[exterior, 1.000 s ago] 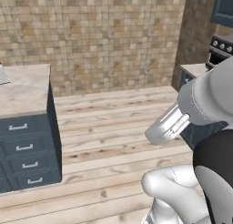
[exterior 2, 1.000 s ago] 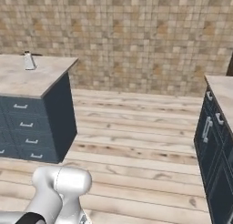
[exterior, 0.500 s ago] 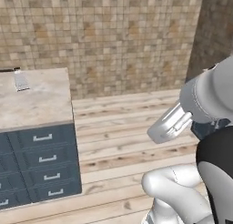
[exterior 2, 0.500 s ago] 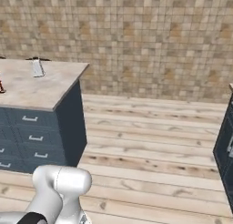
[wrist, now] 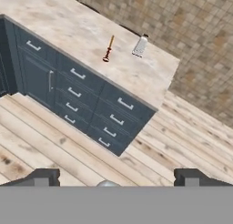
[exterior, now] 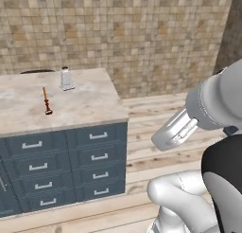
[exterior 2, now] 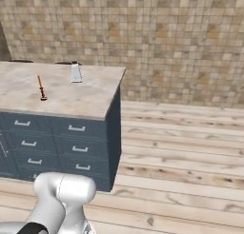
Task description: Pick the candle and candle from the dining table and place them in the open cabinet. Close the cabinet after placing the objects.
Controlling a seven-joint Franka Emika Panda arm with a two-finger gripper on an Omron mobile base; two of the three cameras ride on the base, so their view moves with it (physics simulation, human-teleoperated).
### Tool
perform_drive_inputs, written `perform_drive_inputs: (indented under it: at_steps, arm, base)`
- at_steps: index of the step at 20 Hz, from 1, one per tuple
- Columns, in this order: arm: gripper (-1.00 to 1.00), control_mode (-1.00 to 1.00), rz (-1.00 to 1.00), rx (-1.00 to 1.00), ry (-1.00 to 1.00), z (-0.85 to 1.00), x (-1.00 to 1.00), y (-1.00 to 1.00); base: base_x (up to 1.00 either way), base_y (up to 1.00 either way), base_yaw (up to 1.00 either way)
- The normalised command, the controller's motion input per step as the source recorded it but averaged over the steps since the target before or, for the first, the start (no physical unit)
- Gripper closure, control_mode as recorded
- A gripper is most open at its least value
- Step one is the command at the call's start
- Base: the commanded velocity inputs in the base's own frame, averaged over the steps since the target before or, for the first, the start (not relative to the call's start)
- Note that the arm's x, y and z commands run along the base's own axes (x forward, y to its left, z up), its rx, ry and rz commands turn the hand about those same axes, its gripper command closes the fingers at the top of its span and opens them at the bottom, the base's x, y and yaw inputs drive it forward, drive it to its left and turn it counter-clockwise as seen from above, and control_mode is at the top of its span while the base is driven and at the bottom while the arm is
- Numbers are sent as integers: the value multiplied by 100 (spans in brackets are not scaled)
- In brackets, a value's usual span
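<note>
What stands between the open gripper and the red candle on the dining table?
Nothing visible does. In the hand view the open gripper hangs over bare wooden floor, well short of the dining table. The red candle stands alone on top; the grey grater is beside it, not in front.

Dark red candle [exterior: 46, 102], beige marbled dining table [exterior: 90, 104], grey grater [exterior: 65, 79].

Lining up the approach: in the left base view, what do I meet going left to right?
Slender red candle standing on the dining table → grey metal grater further back on the same top → the table's right edge → bare wooden floor → the robot's own white arm.
</note>
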Motion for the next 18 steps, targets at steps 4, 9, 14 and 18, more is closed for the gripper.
perform_drive_inputs:
  at_steps: [4, 9, 14, 18]
  arm:
    - [-100, 100, 0, 0, 0, 0, 0, 0]
    - [-100, 100, 0, 0, 0, 0, 0, 0]
    - [-100, 100, 0, 0, 0, 0, 0, 0]
    - [-100, 100, 0, 0, 0, 0, 0, 0]
  base:
    - [26, 100, -1]
    - [37, 100, -1]
    - [62, 84, -3]
    - [78, 41, -1]
